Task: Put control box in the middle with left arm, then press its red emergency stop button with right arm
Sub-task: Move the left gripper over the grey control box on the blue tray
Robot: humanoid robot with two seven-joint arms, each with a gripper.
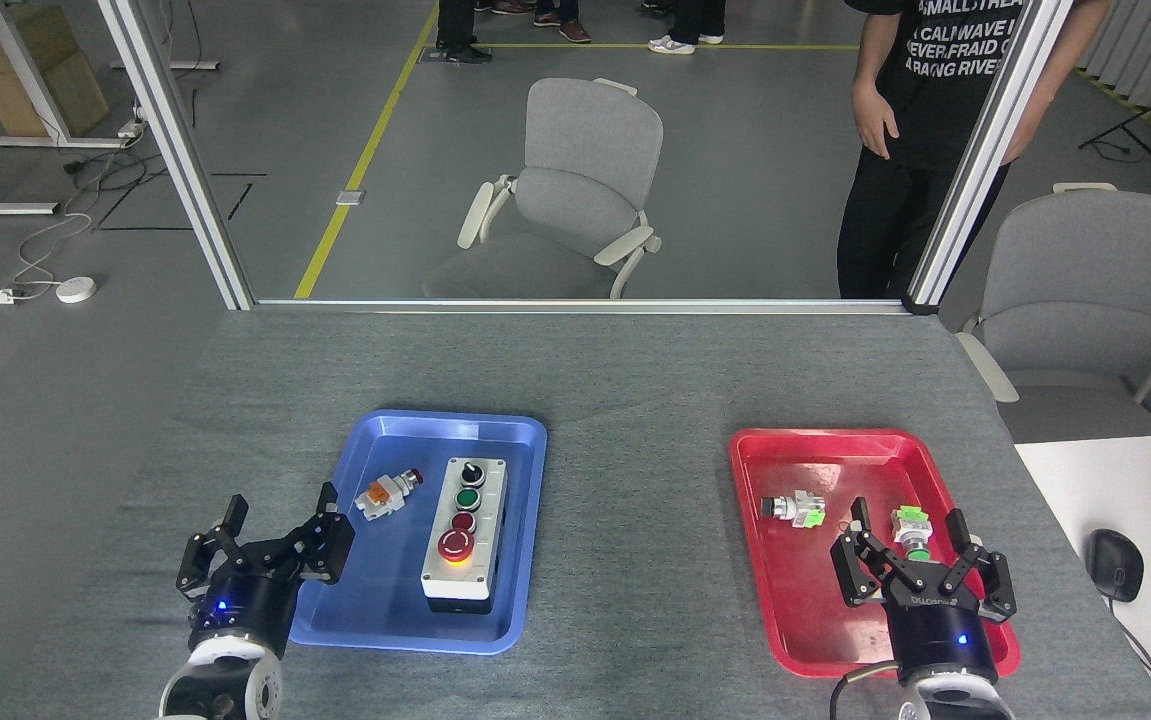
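Head view. A grey felt-like counter (635, 380) fills the lower frame; beyond its far edge lie a grey floor with yellow lines, two aluminium posts, two grey office chairs, and one standing person (920, 150) in a black lettered shirt. A white desk corner with a black mouse (1115, 565) sits at the right edge.

Two trays rest on the counter, well apart: one blue tray (525, 480) on the left, one red tray (765, 560) on the right, with the bare middle (635, 500) between them.

One control box (463, 535) lies in the blue tray, right half, long axis running away from the robot. Its four controls form a row: black knob farthest, then green, small red, and the red emergency stop button (456, 544) nearest, with a yellow ring beneath. One loose switch part with an orange end (385, 495) lies just beside the box, to its left.

The red tray holds two loose switch parts with green ends, one (795, 509) at left, the other (911, 530) between the right fingers.

The left gripper (280, 530) hovers at the blue tray's near-left corner, wrist low, fingers spread wide and holding nothing. The right gripper (907, 540) stands over the red tray's near part, white lettering facing up, fingers likewise spread wide and holding nothing.
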